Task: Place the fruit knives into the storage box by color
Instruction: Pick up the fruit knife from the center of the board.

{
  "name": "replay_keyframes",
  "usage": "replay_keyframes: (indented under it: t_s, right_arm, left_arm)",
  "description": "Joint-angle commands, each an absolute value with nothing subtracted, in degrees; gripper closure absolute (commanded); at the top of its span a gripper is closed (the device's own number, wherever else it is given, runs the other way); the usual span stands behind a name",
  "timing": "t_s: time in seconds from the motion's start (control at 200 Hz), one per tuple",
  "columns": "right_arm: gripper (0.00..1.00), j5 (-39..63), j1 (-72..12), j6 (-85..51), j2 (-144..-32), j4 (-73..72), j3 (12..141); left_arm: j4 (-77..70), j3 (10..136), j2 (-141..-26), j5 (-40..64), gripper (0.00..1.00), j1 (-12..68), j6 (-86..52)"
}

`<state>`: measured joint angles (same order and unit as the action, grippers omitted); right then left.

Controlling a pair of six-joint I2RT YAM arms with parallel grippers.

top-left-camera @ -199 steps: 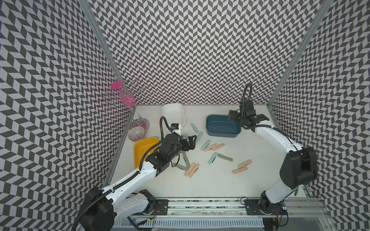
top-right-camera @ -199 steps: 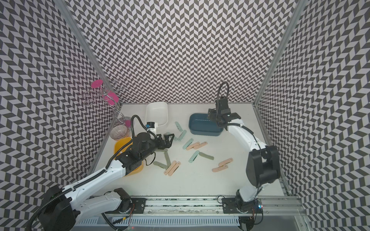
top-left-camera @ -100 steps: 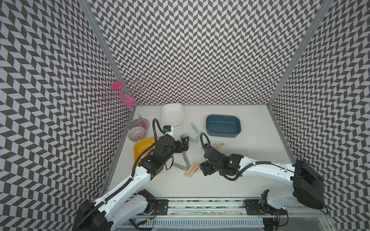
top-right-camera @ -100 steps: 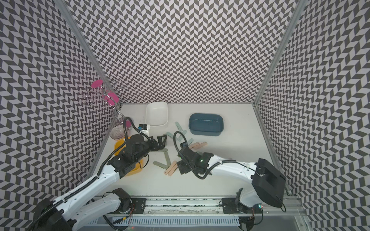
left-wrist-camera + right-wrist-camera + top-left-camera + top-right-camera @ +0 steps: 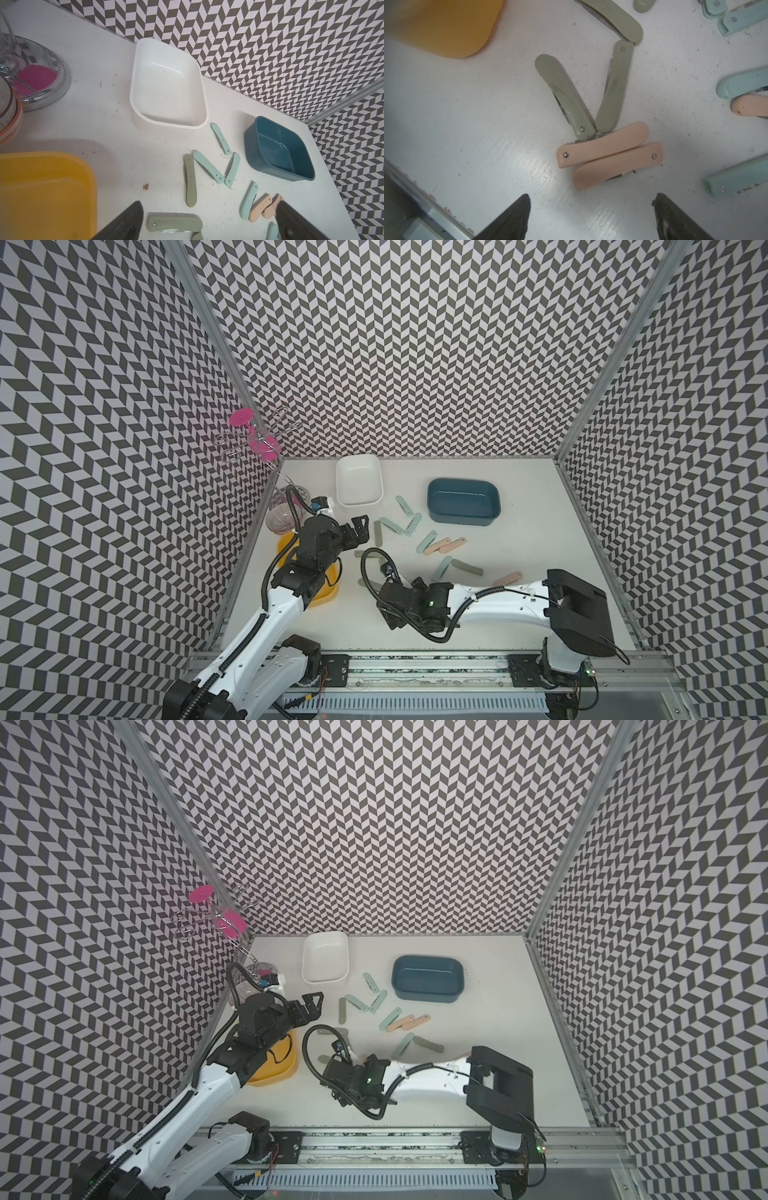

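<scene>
Shows the fruit knives [image 5: 446, 545] loose on the bench [image 5: 519, 551] among the white box [image 5: 359, 485], blue box [image 5: 462, 499] and yellow box [image 5: 41, 187]; finds the right gripper [image 5: 591, 197] spread wide, empty, over two peach-pink knives [image 5: 602, 149] lying side by side; catches the left gripper [image 5: 360, 531] released over an olive knife [image 5: 174, 223].

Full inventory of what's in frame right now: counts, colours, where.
mint fruit knives: five visible, pale mint, loose mid-table
olive fruit knives: at least five, grey-green, mid-table, some under the right arm
peach fruit knives: at least five, peach-pink, two mid-table, two side by side below the right pincer
white box: one, white, back of table, empty
blue box: one, dark blue, back centre, empty
yellow box: one, yellow, left side, partly under the left arm
stand: one, clear with pink discs, back left corner
striped bowl: one, by the stand
table: one, white
left pincer: open, empty
right pincer: open, empty
</scene>
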<state>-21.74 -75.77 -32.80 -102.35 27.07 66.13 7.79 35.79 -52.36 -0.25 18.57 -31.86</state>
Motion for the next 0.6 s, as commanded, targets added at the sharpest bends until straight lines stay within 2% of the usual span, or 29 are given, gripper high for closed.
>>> replay_keyframes:
  t_s: [0.0, 0.596]
  right_arm:
    - [0.09, -25.50, -76.40, -33.00, -105.27, 28.90, 68.46]
    - [0.07, -30.48, -76.49, -33.54, -111.05, 29.69, 69.02]
  left_arm:
    - [8.43, 35.66, -51.29, 0.70, 0.00, 18.11, -32.34]
    - [8.08, 35.08, -50.01, 1.47, 0.00, 17.93, -32.85]
